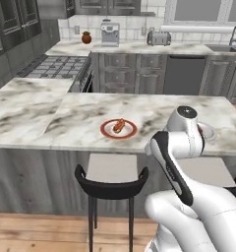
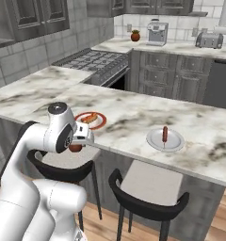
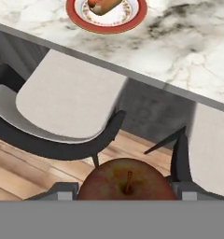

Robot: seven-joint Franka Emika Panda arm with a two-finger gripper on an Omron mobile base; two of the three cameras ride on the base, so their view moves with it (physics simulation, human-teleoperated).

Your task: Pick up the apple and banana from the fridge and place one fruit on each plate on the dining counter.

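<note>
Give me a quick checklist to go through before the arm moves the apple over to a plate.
1. Apple sits between the pincer tips: ok, seen in the hand view.
2. Pincer is over the counter: not ok; it hangs off the dining counter edge, above a stool seat.
3. Red-rimmed plate free: not ok, a hot-dog-like roll lies on it.
4. Pale plate free: not ok, a thin red-brown stick lies on it.
5. Banana location: cannot tell.
6. Path up over the counter edge: ok; marble between the plates is bare.
</note>
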